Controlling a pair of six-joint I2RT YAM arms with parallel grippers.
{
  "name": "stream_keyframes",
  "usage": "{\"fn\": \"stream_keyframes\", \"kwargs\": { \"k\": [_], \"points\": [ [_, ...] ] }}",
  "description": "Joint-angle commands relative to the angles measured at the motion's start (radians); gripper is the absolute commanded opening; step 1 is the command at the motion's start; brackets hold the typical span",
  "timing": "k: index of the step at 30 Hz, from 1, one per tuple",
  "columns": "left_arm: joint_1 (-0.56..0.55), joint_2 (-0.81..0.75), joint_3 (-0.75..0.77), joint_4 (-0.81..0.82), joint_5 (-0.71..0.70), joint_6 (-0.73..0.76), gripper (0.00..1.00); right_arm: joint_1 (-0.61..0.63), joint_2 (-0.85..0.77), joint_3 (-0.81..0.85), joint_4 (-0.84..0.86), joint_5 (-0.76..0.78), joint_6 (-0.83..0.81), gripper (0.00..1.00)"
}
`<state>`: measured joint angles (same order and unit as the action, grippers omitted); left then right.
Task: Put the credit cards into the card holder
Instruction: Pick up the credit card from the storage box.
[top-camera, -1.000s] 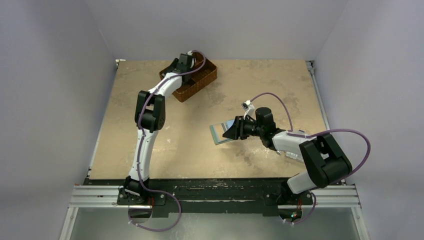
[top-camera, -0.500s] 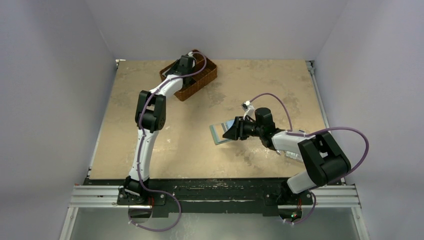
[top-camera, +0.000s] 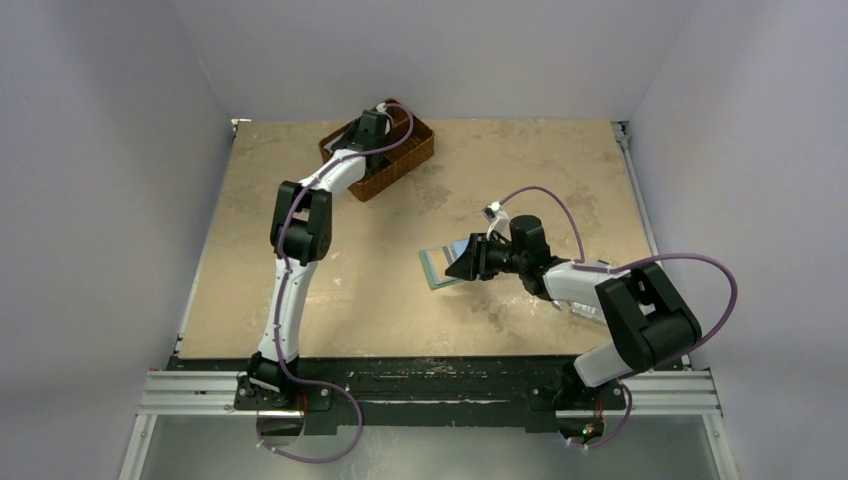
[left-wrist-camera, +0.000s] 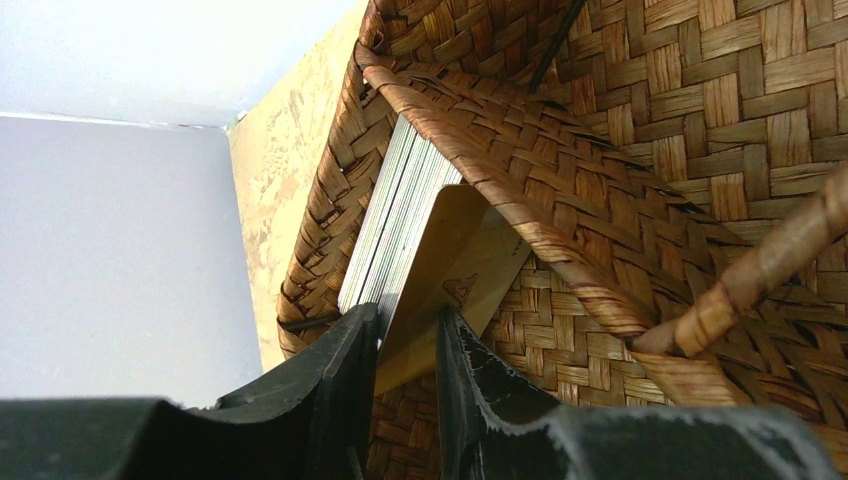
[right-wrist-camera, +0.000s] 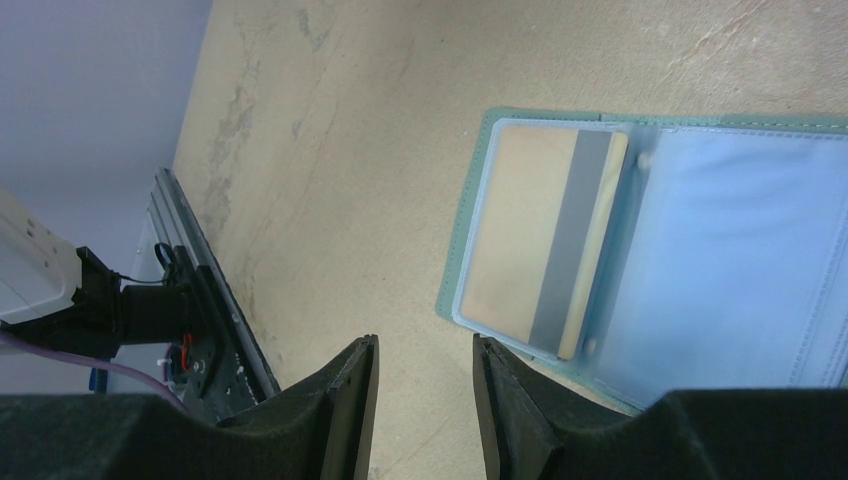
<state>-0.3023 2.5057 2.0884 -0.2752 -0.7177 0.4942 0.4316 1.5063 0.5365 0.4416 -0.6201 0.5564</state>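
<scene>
One thin, likely stiff, slick credit card (left-wrist-camera: 450, 250) is between the still part-open fingers of left gripper (left-wrist-camera: 405, 335); right gripper (right-wrist-camera: 425, 355) is hanging spread, empty

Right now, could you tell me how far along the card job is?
Done: one striped card sits in a sleeve of the open card holder. In hand: nothing yet; the left gripper is closing around a tan card in the basket. Left: a stack of cards there; the right gripper hovers open.

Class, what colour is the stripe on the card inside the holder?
The stripe is grey, on a tan card; right wrist view shows it best.
</scene>
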Motion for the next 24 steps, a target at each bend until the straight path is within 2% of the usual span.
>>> {"fn": "stream_keyframes", "kwargs": {
  "k": [1, 24],
  "points": [
    [0.005, -0.065, 0.000, 0.037, -0.020, 0.004, 0.28, 0.004, 0.008, 0.029, 0.026, -0.014, -0.018, 0.47],
    [0.003, -0.107, 0.000, 0.049, -0.045, 0.021, 0.28, 0.004, 0.026, 0.036, 0.030, -0.026, -0.015, 0.47]
  ]
}}
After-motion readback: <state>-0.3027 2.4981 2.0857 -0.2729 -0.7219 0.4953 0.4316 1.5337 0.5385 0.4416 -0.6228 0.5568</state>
